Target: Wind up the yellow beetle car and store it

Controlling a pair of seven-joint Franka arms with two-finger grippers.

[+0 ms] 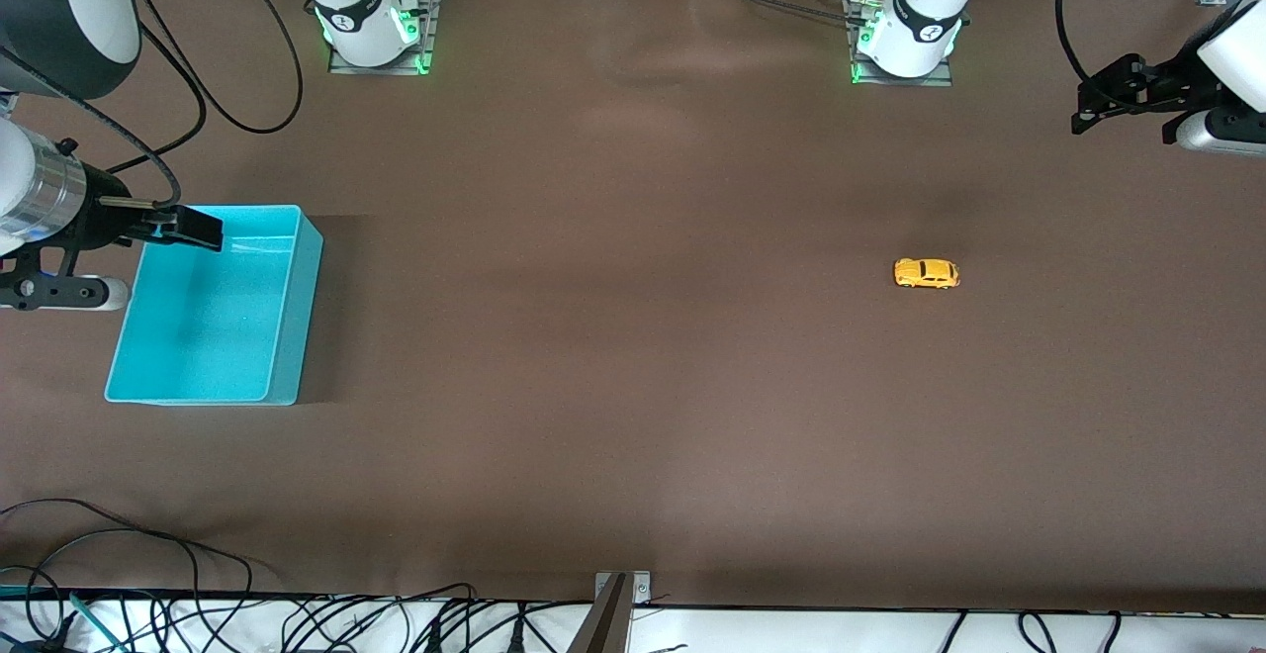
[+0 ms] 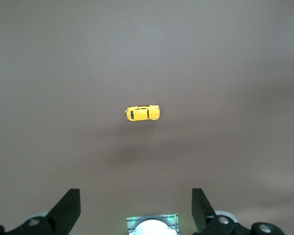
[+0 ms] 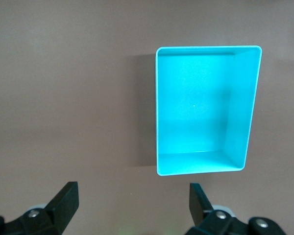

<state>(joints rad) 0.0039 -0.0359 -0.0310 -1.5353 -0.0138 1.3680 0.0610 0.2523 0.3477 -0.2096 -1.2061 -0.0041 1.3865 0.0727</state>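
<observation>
- Yellow beetle car (image 1: 927,273) standing on its wheels on the bare brown table (image 1: 633,386), toward the left arm's end, well apart from the turquoise bin (image 1: 287,336). Same car seen from above in the left wrist view (image 2: 142,113), alone on the cloth with nothing touching it.
- Turquoise bin parked toward the right arm's end, a little nearer the front camera than the car; empty inside as seen from the right wrist (image 3: 242,107). Probably set apart from the car so the toy has open table around it for winding, with the bin as the final drop-off.
- Left gripper (image 1: 1088,109) raised over the table near its edge at the left arm's end, off to the side of the car and away from the bin. Fingers (image 2: 68,208) spread wide with nothing between them, camera looking down at the car: apparently a ready pose for coming down on the toy.
- Right gripper (image 1: 203,228) hanging over the bin's rim, fingers (image 3: 66,200) likewise spread wide and holding nothing. Waiting there, likely because storage happens at that end.
- No step of the task done yet, judging from the layout: car not wound, not lifted, not in the bin.
- Small rounded body likely to roll or slip: a careful pinch across the sides probably called for.
</observation>
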